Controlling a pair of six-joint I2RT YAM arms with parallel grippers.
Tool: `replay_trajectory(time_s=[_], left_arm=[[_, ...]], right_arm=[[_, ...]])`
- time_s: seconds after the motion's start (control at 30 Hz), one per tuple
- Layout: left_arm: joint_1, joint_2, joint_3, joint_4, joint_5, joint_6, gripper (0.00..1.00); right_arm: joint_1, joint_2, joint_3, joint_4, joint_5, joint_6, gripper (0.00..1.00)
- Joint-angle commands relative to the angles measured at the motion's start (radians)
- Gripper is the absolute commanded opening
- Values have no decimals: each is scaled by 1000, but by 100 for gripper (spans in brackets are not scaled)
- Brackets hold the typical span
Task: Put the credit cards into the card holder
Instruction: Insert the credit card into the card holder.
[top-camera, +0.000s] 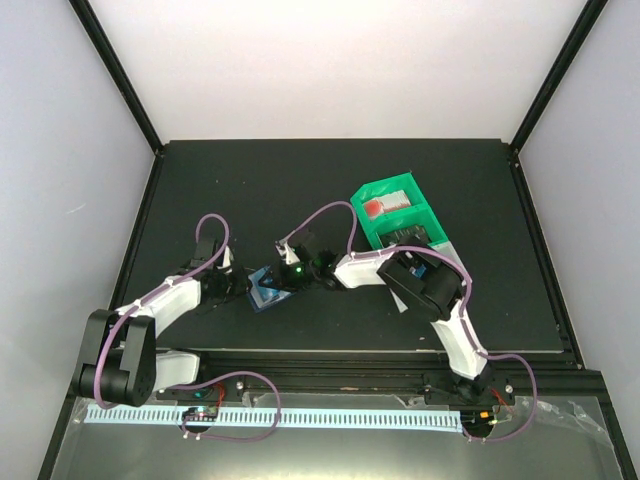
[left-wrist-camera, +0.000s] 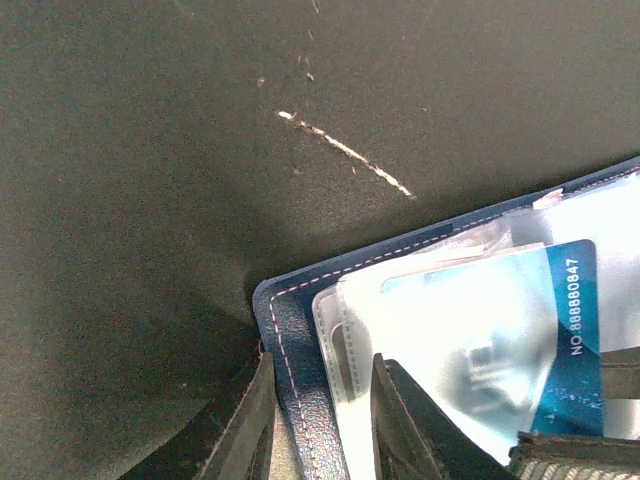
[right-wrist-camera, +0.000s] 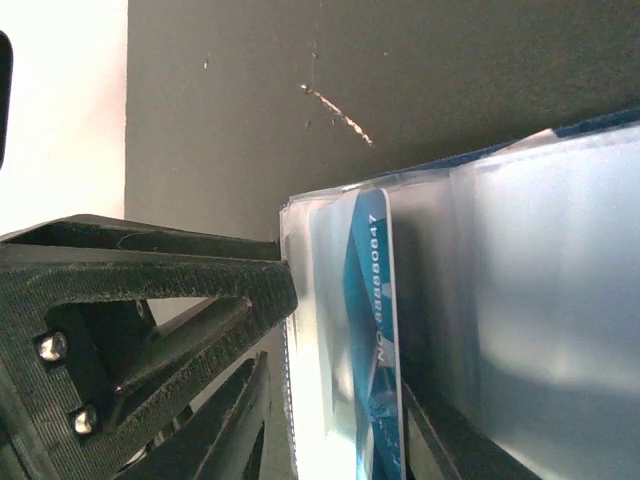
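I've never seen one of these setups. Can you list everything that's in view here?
card holder: one, navy with clear sleeves, open at the front of the mat, left of centre, between the two grippers
card: one, blue with a printed number, among the holder's sleeves
bin: one, green, right rear of the mat, something red and white inside
mat: one, black, scratched, covers the table
arms: two, white and black, left arm and right arm
left gripper: black, fingers astride the holder's edge
right gripper: black, fingers apart either side of the card
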Motion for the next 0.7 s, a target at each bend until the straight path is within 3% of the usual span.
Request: replay_trajectory(time_s=[0.0,0.67], left_arm=[[-3,-6,4,-18,29,22,29],[-3,19,14,5,85,35,29]], right_arm=[[9,-53,5,-134,76,-59,35],[85,-128,97,-472,428,-204,51]])
